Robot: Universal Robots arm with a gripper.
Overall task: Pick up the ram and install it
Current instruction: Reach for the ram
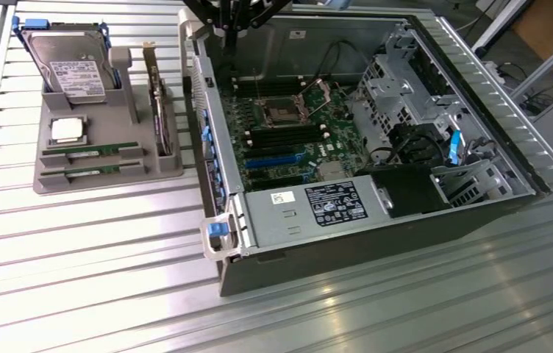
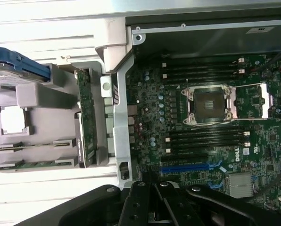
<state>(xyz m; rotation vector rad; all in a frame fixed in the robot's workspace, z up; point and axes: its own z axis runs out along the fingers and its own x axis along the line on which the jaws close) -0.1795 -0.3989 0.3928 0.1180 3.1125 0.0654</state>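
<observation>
Two ram sticks, thin and green, lie side by side in the slots of a grey tray (image 1: pixel 109 184) at the exterior view's left: one ram stick (image 1: pixel 90 151) and a second ram stick (image 1: pixel 88 171). In the wrist view they show edge-on as ram (image 2: pixel 34 147) and ram (image 2: pixel 34 164). My gripper (image 1: pixel 235 22) hangs high over the rear edge of the open computer case (image 1: pixel 355 235), well away from the tray. Its black fingers (image 2: pixel 140 202) are shut with nothing between them. Black memory slots (image 2: pixel 204 136) flank the bare processor socket (image 2: pixel 209 106) on the motherboard.
The tray also carries a hard drive (image 1: pixel 76 70) with blue rails, a square silver processor (image 1: pixel 68 130) and an upright card (image 1: pixel 162 110). Inside the case sit a power supply (image 1: pixel 326 206), drive cages (image 1: pixel 404 81) and loose cables. Everything rests on a ribbed metal table (image 1: pixel 80 265).
</observation>
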